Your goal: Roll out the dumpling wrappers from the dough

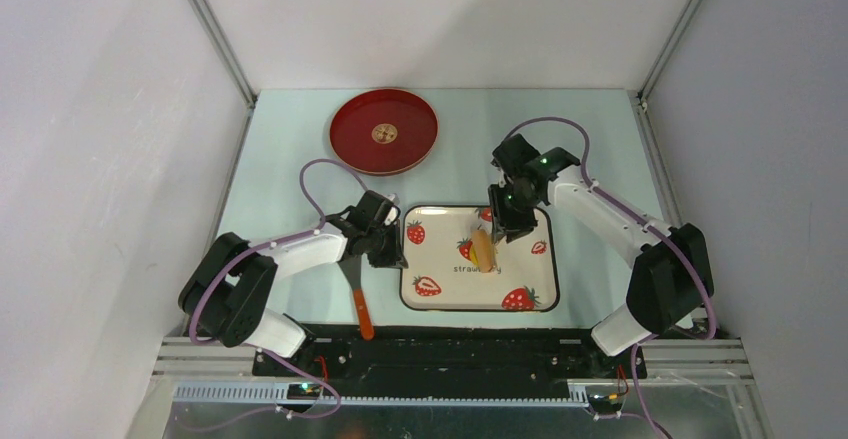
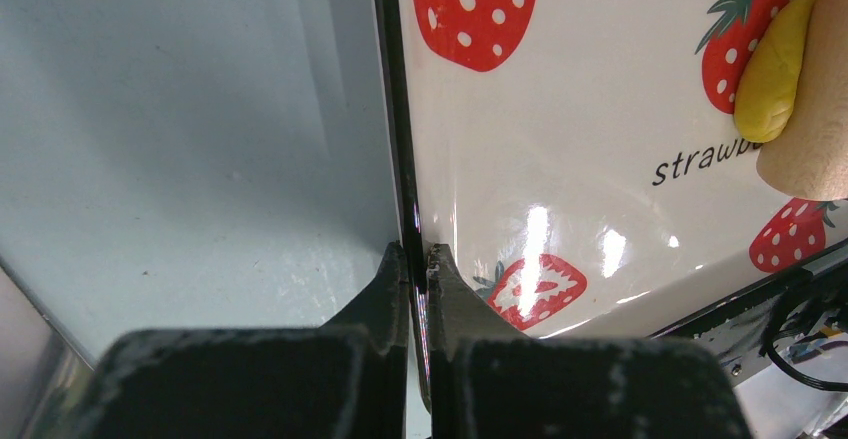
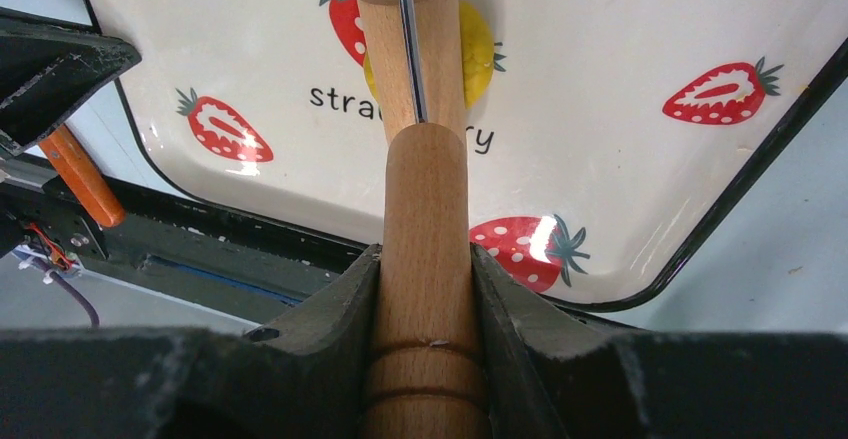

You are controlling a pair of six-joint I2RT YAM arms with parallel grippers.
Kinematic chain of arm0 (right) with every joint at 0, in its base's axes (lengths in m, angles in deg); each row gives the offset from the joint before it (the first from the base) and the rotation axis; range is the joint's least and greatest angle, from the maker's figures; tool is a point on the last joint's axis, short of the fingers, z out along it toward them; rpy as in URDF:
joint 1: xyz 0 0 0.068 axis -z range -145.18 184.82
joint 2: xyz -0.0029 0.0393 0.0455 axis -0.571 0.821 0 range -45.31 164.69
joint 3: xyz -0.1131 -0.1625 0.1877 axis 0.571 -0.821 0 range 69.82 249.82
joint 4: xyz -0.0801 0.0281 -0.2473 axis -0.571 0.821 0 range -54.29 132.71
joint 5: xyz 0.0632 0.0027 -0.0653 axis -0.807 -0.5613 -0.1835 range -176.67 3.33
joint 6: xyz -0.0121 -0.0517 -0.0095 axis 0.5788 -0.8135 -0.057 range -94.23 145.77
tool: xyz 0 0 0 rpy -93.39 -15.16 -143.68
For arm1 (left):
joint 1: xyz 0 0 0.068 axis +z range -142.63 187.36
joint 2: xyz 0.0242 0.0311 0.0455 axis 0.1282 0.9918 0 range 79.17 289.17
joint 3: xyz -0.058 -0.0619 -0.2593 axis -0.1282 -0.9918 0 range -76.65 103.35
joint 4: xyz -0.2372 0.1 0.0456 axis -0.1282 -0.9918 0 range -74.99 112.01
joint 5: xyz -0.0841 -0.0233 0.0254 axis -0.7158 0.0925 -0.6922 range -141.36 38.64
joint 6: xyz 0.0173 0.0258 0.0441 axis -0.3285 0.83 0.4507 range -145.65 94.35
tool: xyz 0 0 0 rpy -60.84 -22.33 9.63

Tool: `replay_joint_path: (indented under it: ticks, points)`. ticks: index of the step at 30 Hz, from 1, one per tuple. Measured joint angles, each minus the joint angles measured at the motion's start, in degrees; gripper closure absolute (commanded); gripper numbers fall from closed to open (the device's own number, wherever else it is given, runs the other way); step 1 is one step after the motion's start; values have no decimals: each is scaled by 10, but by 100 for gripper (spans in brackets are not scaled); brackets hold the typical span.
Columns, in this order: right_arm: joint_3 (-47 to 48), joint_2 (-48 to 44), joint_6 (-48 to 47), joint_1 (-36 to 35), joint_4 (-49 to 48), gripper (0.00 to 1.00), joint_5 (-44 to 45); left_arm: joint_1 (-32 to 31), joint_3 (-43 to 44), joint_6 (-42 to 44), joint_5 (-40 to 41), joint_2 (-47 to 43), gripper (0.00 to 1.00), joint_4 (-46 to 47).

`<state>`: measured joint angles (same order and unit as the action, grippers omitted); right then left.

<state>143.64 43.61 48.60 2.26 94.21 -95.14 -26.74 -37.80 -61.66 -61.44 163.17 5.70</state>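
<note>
**Student:** What does the left gripper (image 2: 415, 259) do?

**Tutor:** Its jaws are drawn together on the black rim of the strawberry tray (image 2: 560, 139), at the tray's left edge. Only the thin rim sits between the fingertips.

**Student:** And the right gripper (image 3: 425, 269)?

**Tutor:** It is above the tray's far half. Its fingers (image 3: 335, 309) are clamped on the handle of a wooden rolling pin (image 3: 425, 209), one finger pressing each side. The pin reaches from the gripper toward the tray's middle.

**Student:** Where is the dough (image 3: 478, 54)?

**Tutor:** It lies on the tray near its centre, under the pin's roller. It is a flattened yellow patch that shows on both sides of the wood. It touches the printed word and partly covers a printed strawberry. From the left wrist view, its rounded edge bulges out from beneath the pin.

**Student:** What lies off the tray?

**Tutor:** An orange-handled tool (image 1: 362, 314) rests on the table (image 1: 290, 159) just beyond the tray's near-left corner. A red plate (image 1: 350, 124) stands well beyond the tray's far-left corner. A small round disc (image 1: 384, 133) sits at the plate's centre, too small to tell what it is made of.
</note>
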Motion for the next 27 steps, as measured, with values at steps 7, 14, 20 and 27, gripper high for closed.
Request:
replay_joint_path:
  ticks: [7, 14, 20, 27]
  points:
    - [-5, -7, -2, 2, 4, 100, -2, 0, 0, 0, 0, 0, 100, 0]
    - [-6, -13, -4, 2, 18, 100, 1, 0, 0, 0, 0, 1, 100, 4]
    - [-6, -32, -6, 12, 35, 100, 0, 0, 1, 0, -1, 3, 100, 7]
    - [-6, -57, -7, 32, 43, 100, -10, 0, 1, 0, -1, 3, 100, 7]
